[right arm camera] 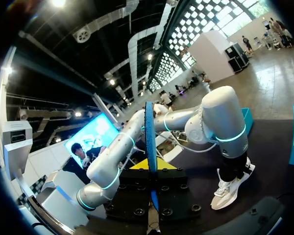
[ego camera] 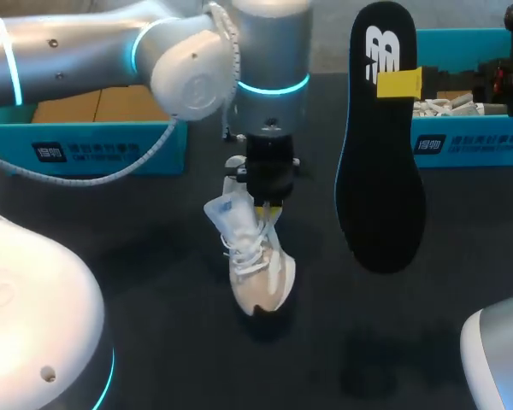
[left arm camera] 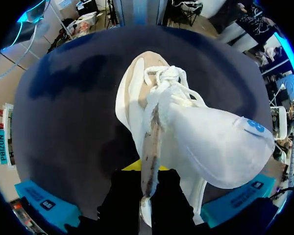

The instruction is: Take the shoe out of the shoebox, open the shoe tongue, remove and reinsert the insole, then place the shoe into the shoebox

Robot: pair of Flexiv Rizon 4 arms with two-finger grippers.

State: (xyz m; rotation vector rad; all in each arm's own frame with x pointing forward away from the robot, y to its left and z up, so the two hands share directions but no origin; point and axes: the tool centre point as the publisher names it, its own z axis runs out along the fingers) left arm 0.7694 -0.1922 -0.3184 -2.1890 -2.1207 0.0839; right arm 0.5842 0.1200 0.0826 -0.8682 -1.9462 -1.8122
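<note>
White logo (ego camera: 383,47) on black insole (ego camera: 380,171)

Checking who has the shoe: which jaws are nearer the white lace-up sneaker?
Left. The left jaws clamp the white lace-up sneaker at its opening; the right jaws hold the black insole aloft, well apart.

The desk (ego camera: 137,265) has a dark, almost black top with a matte finish, and it fills nearly the whole head view. The light on it is soft and comes from above, so it gives only a weak grey sheen. In the left wrist view the desk (left arm camera: 59,132) looks dark blue-grey, with blurred shadow patches (left arm camera: 59,78) lying on it.
</note>
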